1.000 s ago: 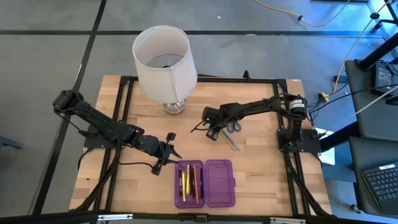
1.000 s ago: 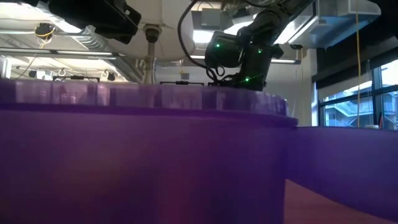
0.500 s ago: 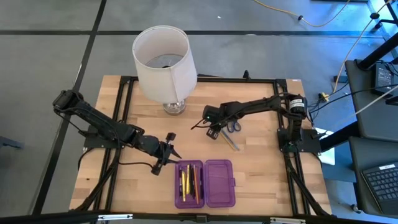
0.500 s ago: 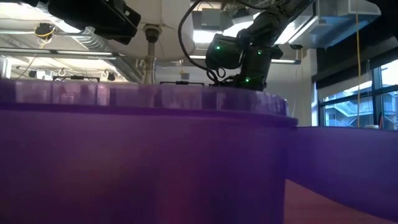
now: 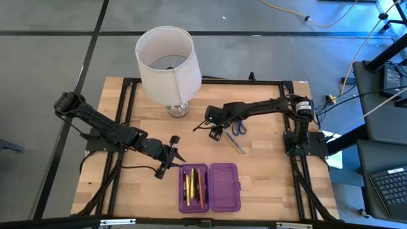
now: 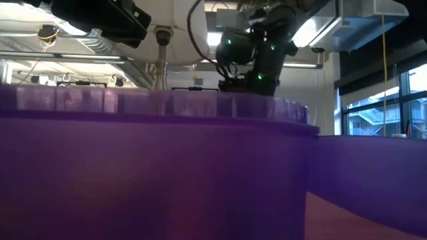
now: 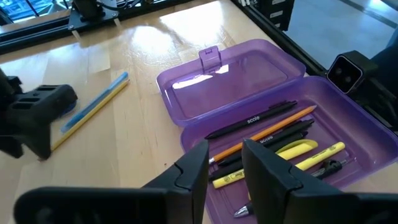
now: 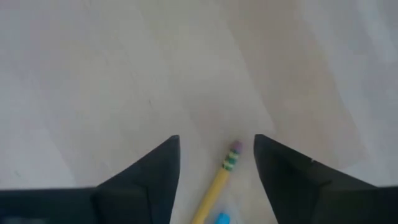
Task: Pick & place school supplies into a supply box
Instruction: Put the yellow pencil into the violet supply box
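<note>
The purple supply box [image 5: 210,186] lies open near the table's near edge. Its left half [image 7: 280,149] holds dark pens, an orange pencil and yellow markers; the other half [image 7: 230,81] is bare. A yellow pencil with a blue pen [image 5: 235,145] [image 7: 93,109] and blue-handled scissors [image 5: 238,129] lie on the table. My right gripper [image 5: 216,132] [image 8: 216,165] points down, open, with its fingers on either side of the pencil's eraser end [image 8: 234,149]. My left gripper [image 5: 172,154] [image 7: 224,171] hovers open at the box's left side.
A white-shaded lamp [image 5: 166,63] stands at the far side, left of my right arm. In the low view the box's purple wall [image 6: 153,173] fills the foreground and hides my right gripper's fingertips. Bare wood lies between the two grippers.
My right gripper has shifted a little toward the table's left and far edge and has risen slightly over the pencil. My left arm, the box and the supplies have kept still.
</note>
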`<state>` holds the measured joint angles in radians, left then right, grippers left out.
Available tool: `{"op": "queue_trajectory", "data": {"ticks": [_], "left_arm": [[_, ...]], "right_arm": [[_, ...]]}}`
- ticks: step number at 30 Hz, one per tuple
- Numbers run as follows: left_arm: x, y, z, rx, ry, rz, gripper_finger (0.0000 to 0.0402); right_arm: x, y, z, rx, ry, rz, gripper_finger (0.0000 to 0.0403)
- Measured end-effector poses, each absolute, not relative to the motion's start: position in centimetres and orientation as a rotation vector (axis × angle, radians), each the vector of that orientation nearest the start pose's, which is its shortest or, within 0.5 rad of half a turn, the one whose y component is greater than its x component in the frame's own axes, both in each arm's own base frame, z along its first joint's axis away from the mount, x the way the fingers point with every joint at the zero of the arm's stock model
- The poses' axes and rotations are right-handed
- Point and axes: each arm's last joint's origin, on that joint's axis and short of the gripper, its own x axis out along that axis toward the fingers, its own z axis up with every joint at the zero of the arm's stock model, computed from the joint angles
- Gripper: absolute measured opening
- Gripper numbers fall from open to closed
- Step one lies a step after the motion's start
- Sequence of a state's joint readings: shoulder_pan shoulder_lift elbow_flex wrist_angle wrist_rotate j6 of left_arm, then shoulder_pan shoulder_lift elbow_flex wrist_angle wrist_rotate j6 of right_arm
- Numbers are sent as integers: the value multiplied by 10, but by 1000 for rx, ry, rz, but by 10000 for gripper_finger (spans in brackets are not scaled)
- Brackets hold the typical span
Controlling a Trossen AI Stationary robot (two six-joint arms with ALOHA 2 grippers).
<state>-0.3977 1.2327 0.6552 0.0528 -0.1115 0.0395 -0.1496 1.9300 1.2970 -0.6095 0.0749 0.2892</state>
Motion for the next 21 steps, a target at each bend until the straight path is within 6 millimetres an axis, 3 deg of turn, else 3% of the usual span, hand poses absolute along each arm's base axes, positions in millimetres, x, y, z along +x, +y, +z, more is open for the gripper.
{"op": "queue_trajectory", "data": {"ticks": [6,13,21], "left_arm": [[235,-95,221,171,504,-290,90],[235,-95,221,171,505,-290,91],[233,-94,213,177,526,-289,89]], "right_arm": [[374,-64,176,359,1207,-484,204],[371,-77,173,422,1230,-472,193],[372,-78,161,420,1279,-462,180]]}}
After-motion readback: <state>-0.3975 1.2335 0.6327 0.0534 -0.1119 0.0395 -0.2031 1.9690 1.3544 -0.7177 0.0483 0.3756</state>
